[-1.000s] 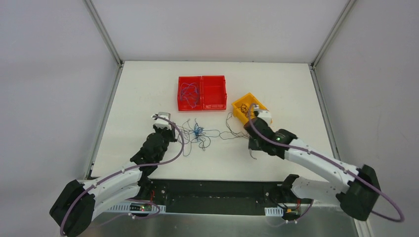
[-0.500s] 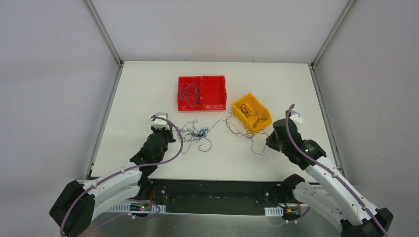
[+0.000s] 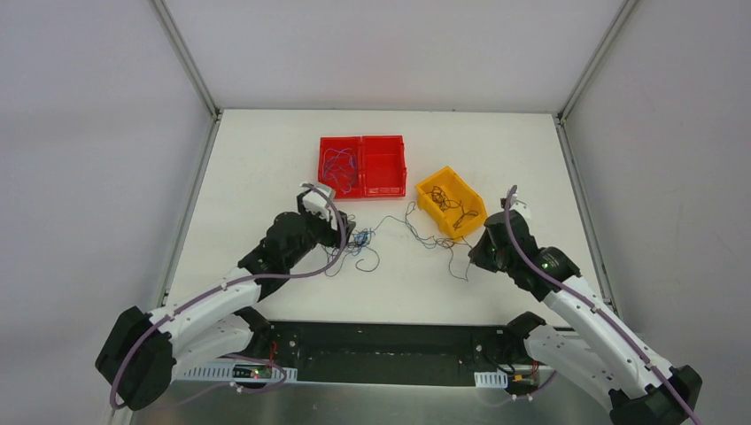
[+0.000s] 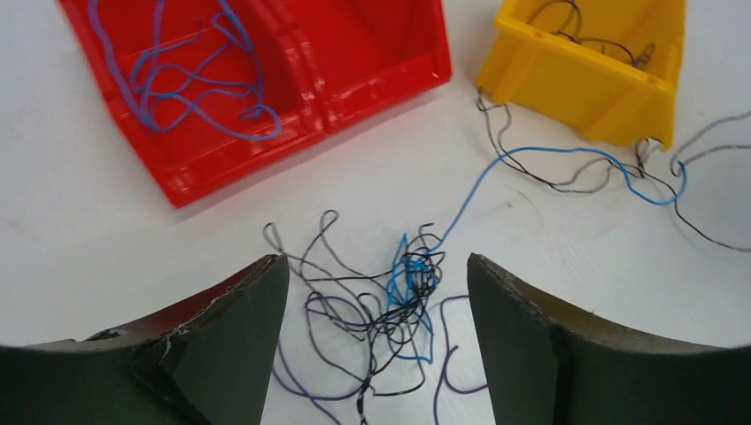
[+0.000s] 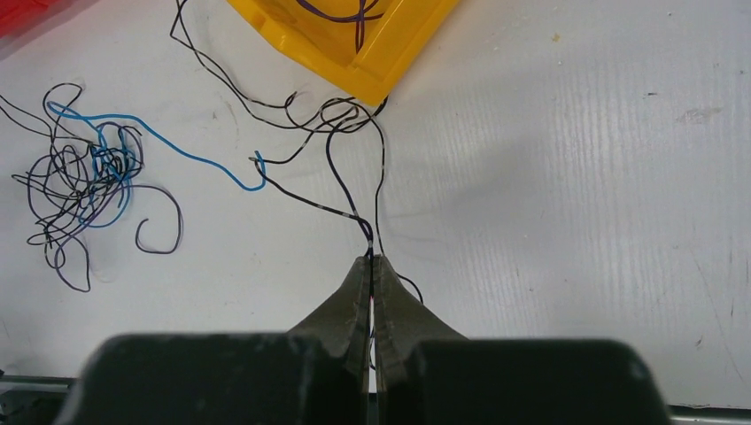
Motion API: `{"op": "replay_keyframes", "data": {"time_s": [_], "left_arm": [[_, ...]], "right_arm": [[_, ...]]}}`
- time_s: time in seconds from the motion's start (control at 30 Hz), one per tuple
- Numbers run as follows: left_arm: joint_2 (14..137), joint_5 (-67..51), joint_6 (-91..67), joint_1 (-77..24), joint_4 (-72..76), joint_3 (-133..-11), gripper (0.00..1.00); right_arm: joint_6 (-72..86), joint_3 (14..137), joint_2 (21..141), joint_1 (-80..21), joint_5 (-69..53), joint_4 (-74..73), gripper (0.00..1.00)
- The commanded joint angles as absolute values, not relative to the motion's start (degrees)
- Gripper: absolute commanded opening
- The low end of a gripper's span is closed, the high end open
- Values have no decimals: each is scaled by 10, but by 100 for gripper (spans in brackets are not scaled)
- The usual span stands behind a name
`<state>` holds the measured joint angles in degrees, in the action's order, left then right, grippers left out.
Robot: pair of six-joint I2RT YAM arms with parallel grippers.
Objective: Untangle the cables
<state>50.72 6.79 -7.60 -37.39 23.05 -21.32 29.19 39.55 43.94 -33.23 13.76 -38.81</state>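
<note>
The cables (image 4: 403, 301) lie knotted on the table (image 3: 266, 168) near the red bin (image 3: 363, 166), strands trailing to the yellow bin (image 3: 450, 202). The left gripper (image 4: 376, 274) stands open over the knot; the right gripper (image 5: 372, 263) is pinched shut on a dark strand.

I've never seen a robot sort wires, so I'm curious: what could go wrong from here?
The right gripper is shut on a dark cable that loops by the yellow bin; pulling may drag the bin. The left gripper hangs open over the tangle; closing could catch several strands at once. The blue cable may tighten the knot if pulled.
</note>
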Motion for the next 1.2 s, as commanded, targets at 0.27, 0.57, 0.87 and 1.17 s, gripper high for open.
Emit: {"op": "replay_keyframes", "data": {"time_s": [0.27,0.57,0.87,1.17], "left_arm": [[784,-256,109,-375,157,-454,73],[892,-333,99,-386,140,-529,67],[929,-349,110,-389,98,-556,0],[738,-74,-23,-385,176,-387,0]], "right_arm": [[270,434,453,-331,100,-369,0],[271,439,454,-331,98,-357,0],[271,443,452,-331,107,-358,0],[274,437,462,-330,137,-363,0]]}}
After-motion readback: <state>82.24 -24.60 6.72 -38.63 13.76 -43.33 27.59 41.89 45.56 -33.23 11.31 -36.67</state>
